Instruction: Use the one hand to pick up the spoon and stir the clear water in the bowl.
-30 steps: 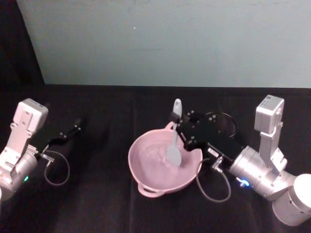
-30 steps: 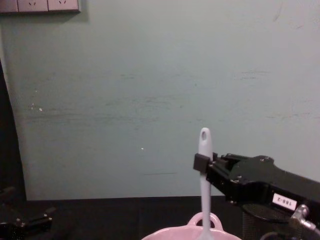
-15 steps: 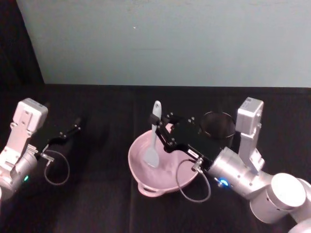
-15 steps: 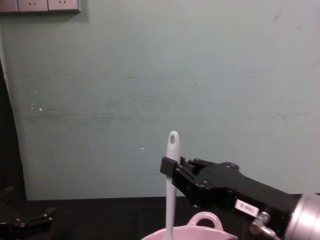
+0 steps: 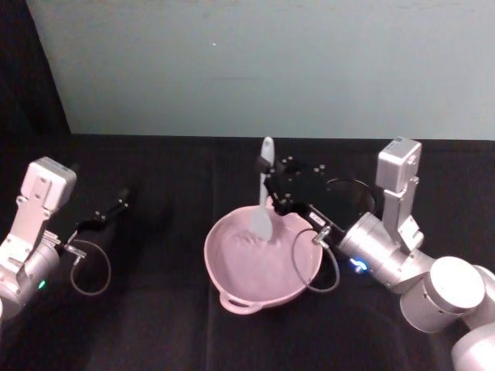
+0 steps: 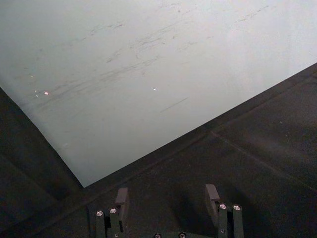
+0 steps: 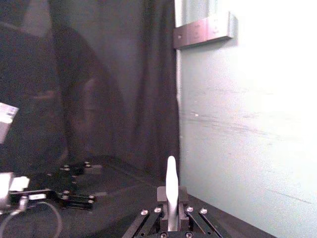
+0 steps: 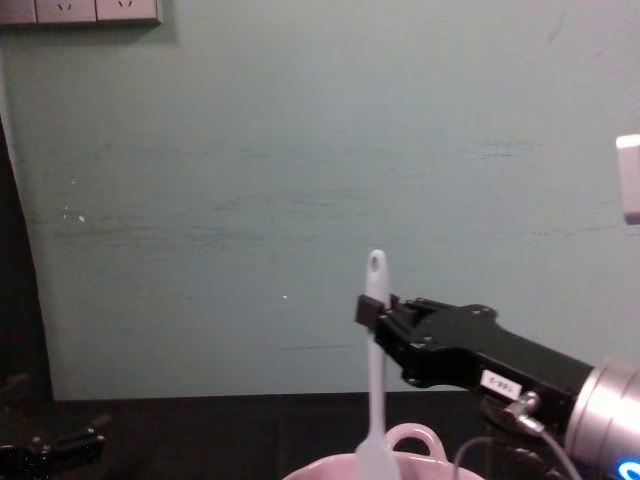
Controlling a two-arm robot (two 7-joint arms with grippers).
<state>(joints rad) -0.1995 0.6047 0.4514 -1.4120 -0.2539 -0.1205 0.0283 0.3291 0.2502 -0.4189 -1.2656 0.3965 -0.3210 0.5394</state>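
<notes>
Over the black table the right hand pinches the upright spoon, head lowered into the pink bowl. The left gripper rests far left, fingers apart.

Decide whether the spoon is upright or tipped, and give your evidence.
Upright: the right gripper holds the spoon by its handle, hole end up, paddle head down at the bowl's far side.

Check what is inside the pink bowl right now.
The flat head of the spoon sits at the far side of the bowl, held upright by the right gripper. The pink floor shows through clear water, rippled near the spoon's head. The gripper covers the far-right rim.
</notes>
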